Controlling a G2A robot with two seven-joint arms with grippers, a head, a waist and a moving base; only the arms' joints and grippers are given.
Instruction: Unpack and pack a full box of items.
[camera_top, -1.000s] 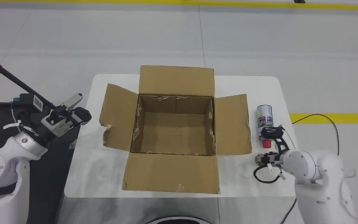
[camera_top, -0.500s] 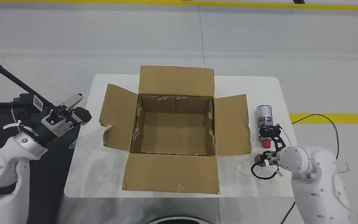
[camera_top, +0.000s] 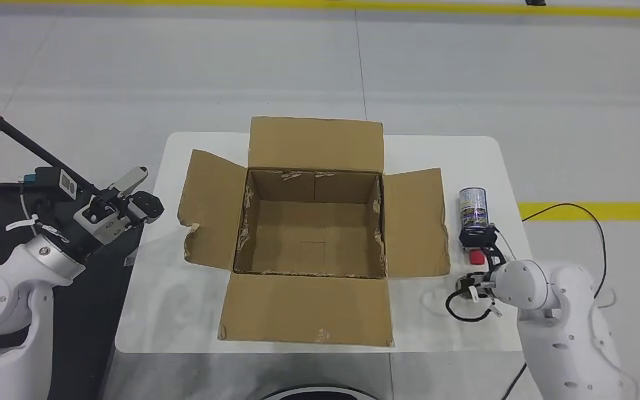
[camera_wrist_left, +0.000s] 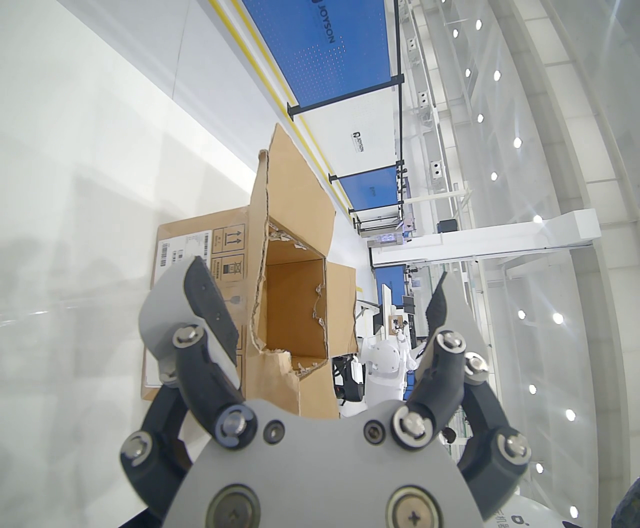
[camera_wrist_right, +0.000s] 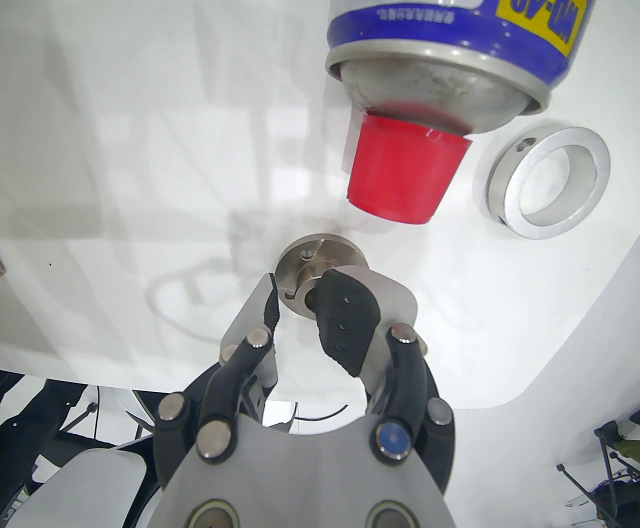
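An open cardboard box (camera_top: 305, 310) stands in the middle of the white table (camera_top: 450, 160), flaps spread, and its inside looks bare. To its right lies a blue spray can (camera_top: 472, 208) with a red cap (camera_wrist_right: 405, 170). Beside the cap lies a silver ring (camera_wrist_right: 550, 182). My right gripper (camera_wrist_right: 300, 305) is down at the table just below the cap, part open around a small flanged metal part (camera_wrist_right: 305, 272). My left gripper (camera_wrist_left: 320, 280) hangs open with nothing in it, off the table's left edge (camera_top: 135, 190), facing the box (camera_wrist_left: 295, 300).
A black cable loops on the table near the right arm (camera_top: 465, 305). Bare table surface lies behind the box and along its left side. The table's right front corner is close to my right gripper.
The right arm has shifted slightly left and toward the can's cap. The left arm and the box are unchanged.
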